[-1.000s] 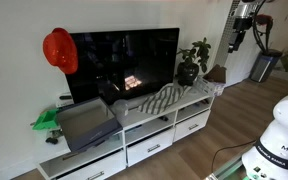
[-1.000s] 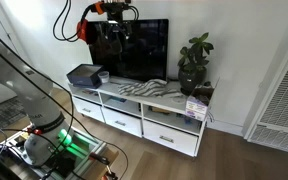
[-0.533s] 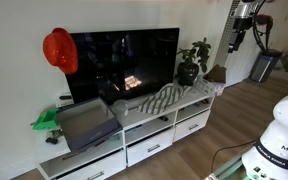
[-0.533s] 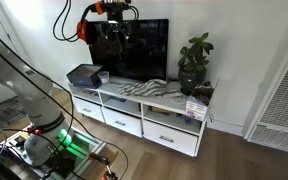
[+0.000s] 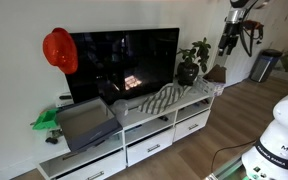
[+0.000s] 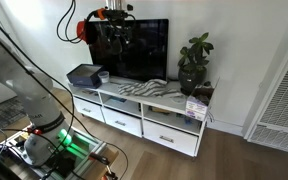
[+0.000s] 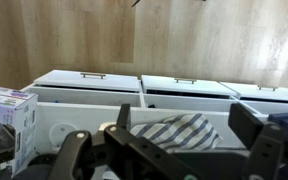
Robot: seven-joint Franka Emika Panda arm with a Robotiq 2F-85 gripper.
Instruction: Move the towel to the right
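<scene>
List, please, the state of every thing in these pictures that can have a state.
towel: lying crumpled on the cabinet top, not held
gripper: jaws open, empty, up in the air over the towel
drawers: all shut
TV: screen dark
plant: upright in its pot

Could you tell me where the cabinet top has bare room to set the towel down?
A bare strip of the cabinet top lies between the towel and the plant. It is well away from the grey bin.
</scene>
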